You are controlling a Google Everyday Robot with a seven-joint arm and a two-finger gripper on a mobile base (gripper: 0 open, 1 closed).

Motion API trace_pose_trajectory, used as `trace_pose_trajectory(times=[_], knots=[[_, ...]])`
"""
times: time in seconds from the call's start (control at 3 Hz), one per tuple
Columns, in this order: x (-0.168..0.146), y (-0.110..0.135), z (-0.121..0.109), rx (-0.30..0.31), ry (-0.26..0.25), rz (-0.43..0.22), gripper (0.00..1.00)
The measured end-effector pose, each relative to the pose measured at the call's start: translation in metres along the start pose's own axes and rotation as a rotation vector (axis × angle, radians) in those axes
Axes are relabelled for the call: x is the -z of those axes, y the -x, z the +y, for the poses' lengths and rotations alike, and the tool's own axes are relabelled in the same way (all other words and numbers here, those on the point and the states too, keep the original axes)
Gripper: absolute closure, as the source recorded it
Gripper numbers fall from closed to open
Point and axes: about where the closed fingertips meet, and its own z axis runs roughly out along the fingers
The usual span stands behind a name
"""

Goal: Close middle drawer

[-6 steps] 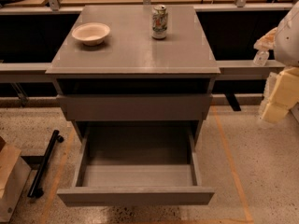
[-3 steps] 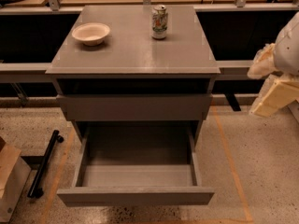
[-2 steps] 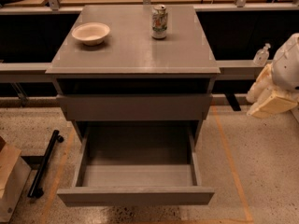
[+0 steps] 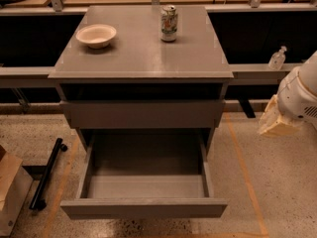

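countertop (image 4: 138,53) holds bowl (image 4: 96,35) and can (image 4: 169,23); gripper (image 4: 276,122) right of middle drawer (image 4: 143,208).

We count one grey square-topped cabinet (image 4: 143,58), two grey drawers, the upper drawer front (image 4: 143,114) and the pulled-out middle drawer (image 4: 143,208), one pale round bowl (image 4: 96,35), one green-and-white drinks can (image 4: 169,23), one clear plastic bottle (image 4: 277,58) far right, one black bar (image 4: 47,175) on the left floor, one gripper (image 4: 275,123) at the right edge.

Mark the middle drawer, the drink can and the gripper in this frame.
middle drawer (image 4: 143,208): camera view, on its pulled-out front panel.
drink can (image 4: 169,23): camera view, on the can's label side.
gripper (image 4: 275,123): camera view, far right, apart from the middle drawer; on its pale tan end.
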Motion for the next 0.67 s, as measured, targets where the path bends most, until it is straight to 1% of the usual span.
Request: trace_pose_trajectory(times=[0.33, 0.67], knots=[[0.000, 0.000, 0.000, 0.000, 0.000, 0.000, 1.00], [-0.039, -0.011, 0.014, -0.017, 0.061, -0.018, 1.00]])
